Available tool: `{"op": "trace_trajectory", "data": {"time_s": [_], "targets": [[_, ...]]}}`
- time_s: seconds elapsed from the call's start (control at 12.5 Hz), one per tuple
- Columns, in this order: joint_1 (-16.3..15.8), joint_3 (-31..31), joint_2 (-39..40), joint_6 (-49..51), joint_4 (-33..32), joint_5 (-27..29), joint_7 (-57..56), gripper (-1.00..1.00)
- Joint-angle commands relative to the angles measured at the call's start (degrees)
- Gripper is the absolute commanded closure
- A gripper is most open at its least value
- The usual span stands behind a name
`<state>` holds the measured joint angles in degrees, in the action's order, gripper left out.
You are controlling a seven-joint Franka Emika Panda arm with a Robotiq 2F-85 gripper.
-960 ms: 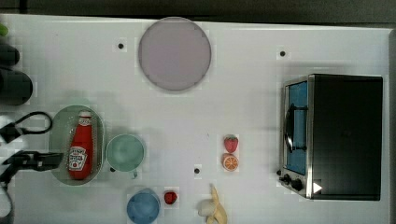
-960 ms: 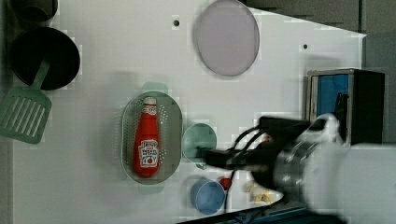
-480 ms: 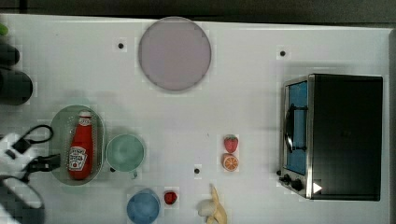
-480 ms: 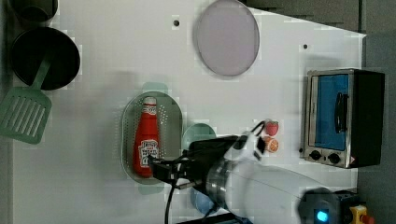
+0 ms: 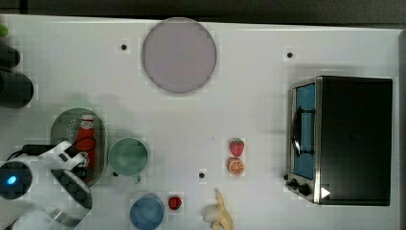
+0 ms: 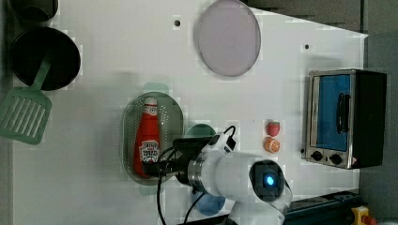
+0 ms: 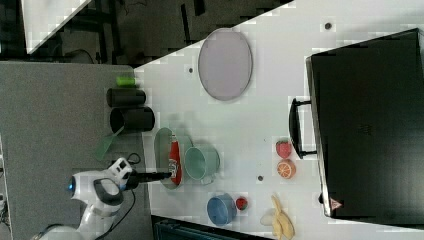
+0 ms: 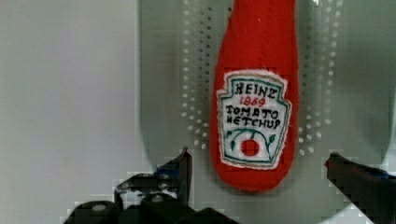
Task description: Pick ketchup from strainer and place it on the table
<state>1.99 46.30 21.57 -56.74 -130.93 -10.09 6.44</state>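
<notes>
You had the white surface [image 5: 249,120] carrying the mint strainer [image 6: 128,136], and the ketchup [image 6: 148,140] lay flat inside it, nothing else with it. Beside it, the round green cup [image 5: 128,156] and the blue bowl [image 5: 146,211] looked empty. The wrist view gave you the bottle's label, which the top view hid behind the arm. In the left view the bottle's long axis ran along the strainer's length, cap up. Your tool [image 8: 261,172] stood spread wide at the bottle's base, gripping nothing.
</notes>
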Motion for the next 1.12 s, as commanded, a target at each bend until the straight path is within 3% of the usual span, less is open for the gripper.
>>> {"op": "trace_trajectory", "data": {"time_s": [0.08, 0.64, 0.72, 0.96, 1.12], "targets": [[0.46, -0.29, 2.74, -1.48, 1.36, -4.85, 7.97, -1.00], [-3.30, -5.78, 12.21, -5.24, 5.14, -16.19, 13.85, -1.00], [-4.23, -6.48, 13.27, -5.23, 5.98, -16.68, 14.54, -0.91], [-5.79, -7.83, 14.47, -5.45, 7.05, -16.67, 14.58, -0.21], [-5.53, -7.47, 13.13, -5.37, 6.93, -16.54, 14.57, -0.21]]}}
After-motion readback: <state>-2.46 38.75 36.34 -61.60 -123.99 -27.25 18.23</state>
